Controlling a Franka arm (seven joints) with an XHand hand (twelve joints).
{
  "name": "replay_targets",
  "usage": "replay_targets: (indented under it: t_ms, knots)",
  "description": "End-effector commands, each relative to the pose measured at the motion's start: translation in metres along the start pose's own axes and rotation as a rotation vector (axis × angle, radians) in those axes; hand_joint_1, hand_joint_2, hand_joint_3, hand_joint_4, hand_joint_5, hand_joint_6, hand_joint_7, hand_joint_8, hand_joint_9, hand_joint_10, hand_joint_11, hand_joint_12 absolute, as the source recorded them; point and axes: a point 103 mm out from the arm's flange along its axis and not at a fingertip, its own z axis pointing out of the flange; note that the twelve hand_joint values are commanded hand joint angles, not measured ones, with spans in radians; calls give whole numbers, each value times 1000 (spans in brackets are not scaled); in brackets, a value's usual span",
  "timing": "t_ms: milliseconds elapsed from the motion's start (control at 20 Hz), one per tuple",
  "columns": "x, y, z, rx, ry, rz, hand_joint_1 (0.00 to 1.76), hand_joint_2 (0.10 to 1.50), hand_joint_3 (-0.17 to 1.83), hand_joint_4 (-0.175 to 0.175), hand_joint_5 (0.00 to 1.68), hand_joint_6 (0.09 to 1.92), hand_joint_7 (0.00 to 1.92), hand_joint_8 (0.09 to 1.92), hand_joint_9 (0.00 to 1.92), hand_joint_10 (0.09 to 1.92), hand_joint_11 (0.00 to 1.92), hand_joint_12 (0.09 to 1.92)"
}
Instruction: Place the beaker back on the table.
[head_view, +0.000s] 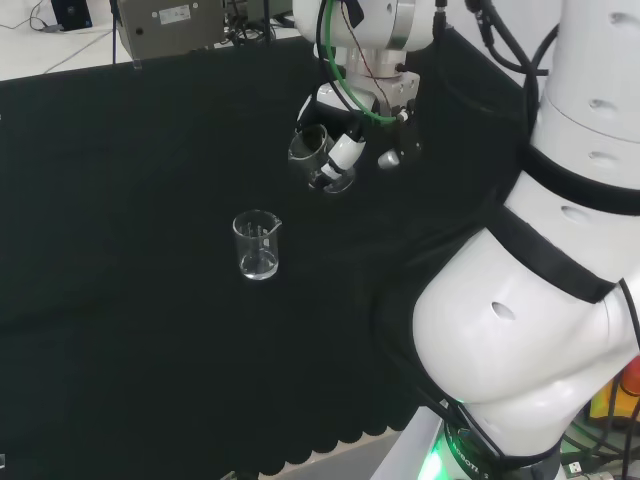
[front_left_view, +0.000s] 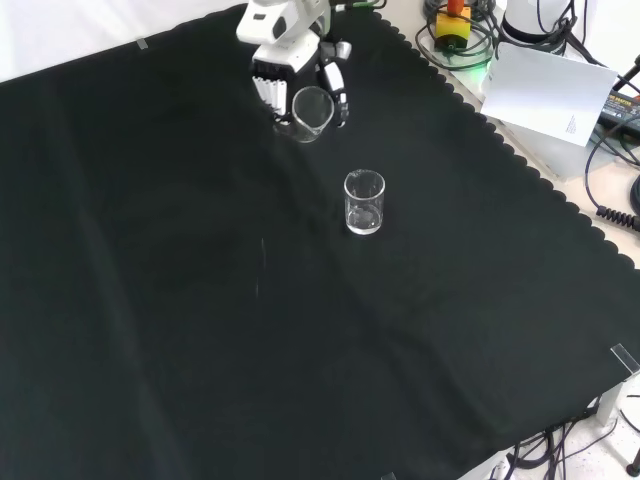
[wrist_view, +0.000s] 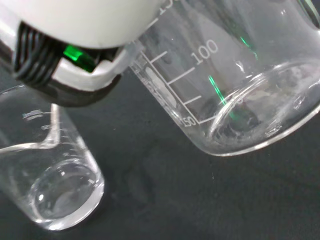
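Head view: the hand (head_view: 345, 150) hangs above the black cloth (head_view: 120, 200), a little up and right of the picture's centre, under the arm's white wrist. Its fingers are curled round a clear beaker (head_view: 312, 152), so it is grasping that beaker. The held beaker is tilted, mouth toward about 10 o'clock, and is off the cloth as far as I can see. A second beaker (head_view: 257, 244) stands upright on the cloth at about 7 o'clock from the hand, apart from it, spout toward the right. The big white arm links (head_view: 540, 300) fill the right side.

Front view: the hand (front_left_view: 300, 75) comes in from the top, left of centre. The held beaker (front_left_view: 311, 112) sits between the white fingers (front_left_view: 268, 92) on its left and a black and white finger on its right, tilted with its open mouth facing the camera. The standing beaker (front_left_view: 364, 202) is upright on the cloth (front_left_view: 150, 300) at about 5 o'clock from the hand, near but not touching. A white sheet of paper (front_left_view: 548, 90) lies off the cloth at the upper right.

Wrist view: the held beaker (wrist_view: 240, 85) is close and large, tilted, its base clear of the cloth (wrist_view: 165, 190), white scale marks on its wall. A blurred white and black part of the hand (wrist_view: 75, 45) lies against its wall. The other beaker (wrist_view: 55, 180) stands on the cloth beside it, spout visible, apparently empty.
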Motion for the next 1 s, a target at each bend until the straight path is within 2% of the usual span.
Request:
replay_targets:
  t_ms: [50,350,1000]
  knots:
    - [-30,59,36,-55,96,-68,1328,640,563,-175,1510,132,1607,87,1783,87,1537,466]
    - [-44,81,51,-51,128,-77,1328,645,557,-175,1508,132,1606,87,1780,87,1531,465]
    - [-55,123,75,-127,230,-103,1327,655,538,-175,1504,134,1603,87,1769,87,1515,465]
